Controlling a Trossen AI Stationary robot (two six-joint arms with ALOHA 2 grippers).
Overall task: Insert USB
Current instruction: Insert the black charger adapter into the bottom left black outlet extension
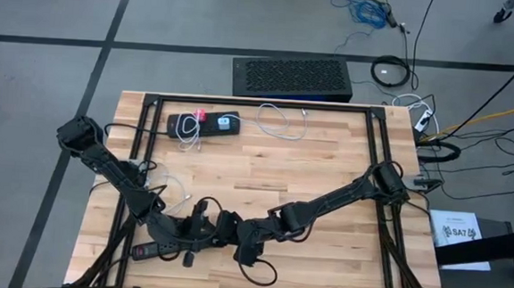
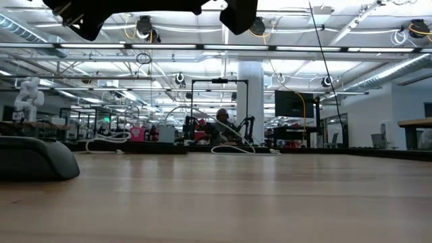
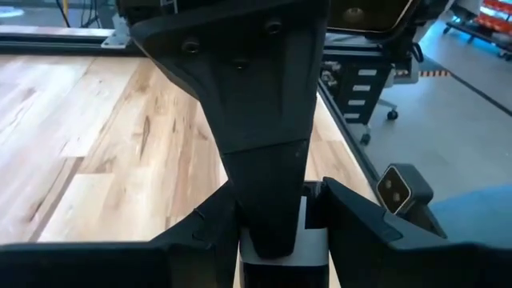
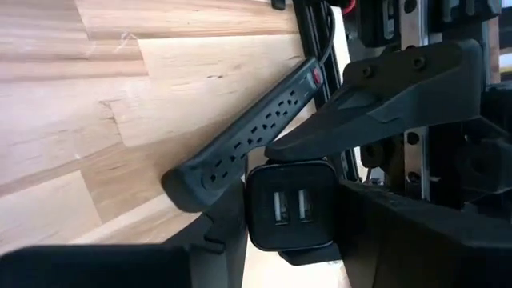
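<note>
Two grippers are met at six o'clock: the charger block (image 4: 290, 206) is held by the right gripper (image 4: 292, 240) and pinched by the left gripper (image 3: 272, 232); the power strip is needed next.

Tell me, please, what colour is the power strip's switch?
Red; the switch at the far end of the black power strip shows best in the right wrist view.

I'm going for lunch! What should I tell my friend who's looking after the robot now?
Right gripper: jaws shut on the USB charger, held above the table's near edge.
Left gripper: right against it; grip unclear.
Power strip: lying just beyond the charger.
White cable: loose at the far edge.
Done: charger picked up.
Left: it isn't plugged into the power strip yet.
</note>
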